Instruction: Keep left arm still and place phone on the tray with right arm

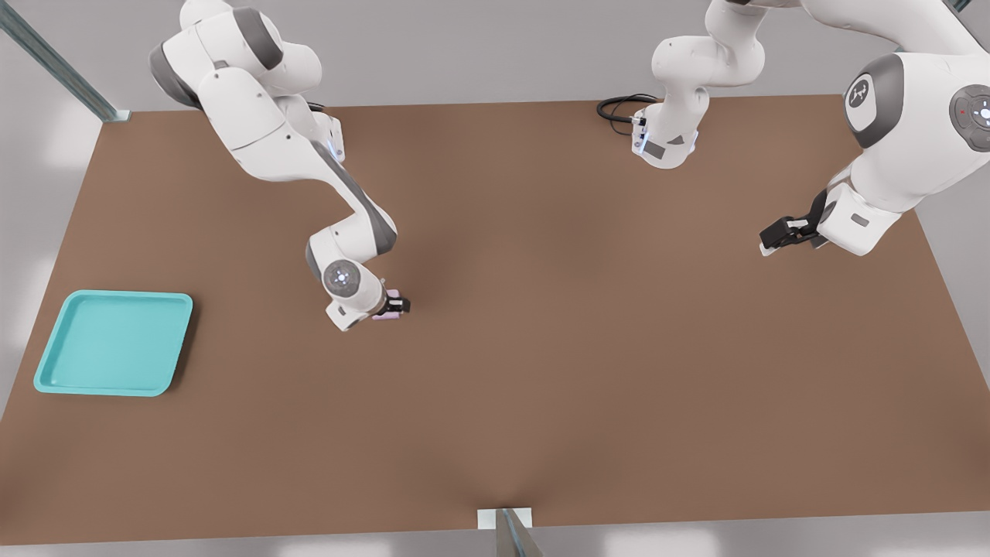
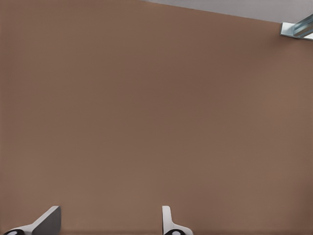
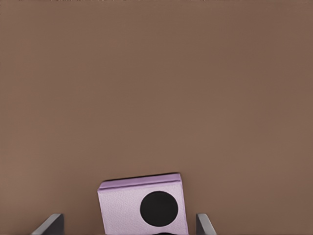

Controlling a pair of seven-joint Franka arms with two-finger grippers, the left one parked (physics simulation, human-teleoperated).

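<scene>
Tray (image 1: 113,342) sits at the front view's left on the brown table (image 1: 588,371), well apart from the phone; no readable writing on either; right arm (image 1: 271,139) reaches down mid-table; gripper (image 1: 393,306) fingers (image 3: 49,225) stand apart, straddling the pink-lilac phone (image 3: 142,205), gaps visible both sides; one black lens (image 3: 159,208) shows fully.

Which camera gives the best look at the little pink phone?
The right wrist view: the phone fills the foreground there, one black lens plain, between the pincer fingers. The front view shows only a pink sliver under the pincer. The left wrist view shows no phone.
</scene>
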